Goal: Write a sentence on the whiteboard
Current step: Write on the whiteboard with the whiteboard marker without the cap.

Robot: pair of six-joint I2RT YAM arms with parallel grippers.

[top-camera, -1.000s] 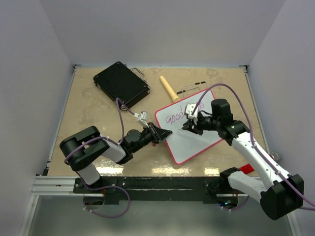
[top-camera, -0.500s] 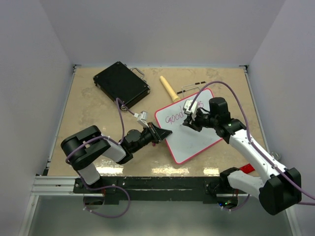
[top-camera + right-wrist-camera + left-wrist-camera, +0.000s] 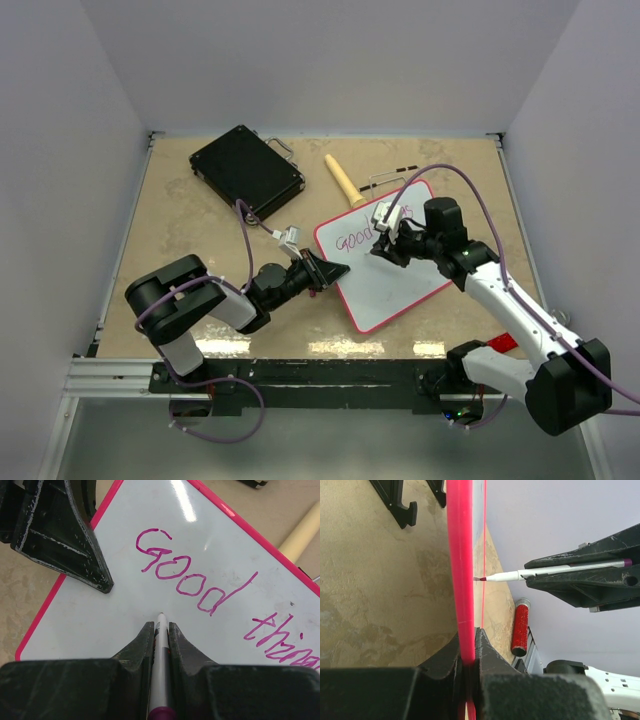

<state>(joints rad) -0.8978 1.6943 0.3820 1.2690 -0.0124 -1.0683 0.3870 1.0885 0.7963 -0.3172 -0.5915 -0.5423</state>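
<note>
The whiteboard lay right of centre on my mottled tan table, pale walls around; left gripper clamped its pink rim, right gripper pinched a marker, tip at the board.

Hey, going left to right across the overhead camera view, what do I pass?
Black case → left hand → right hand → red cylinder by the right arm's base.

Pink on white
My marker is white with a purple end; whiteboard glossy white, pink-red rim, magenta lettering; black case at ten o'clock.
</note>
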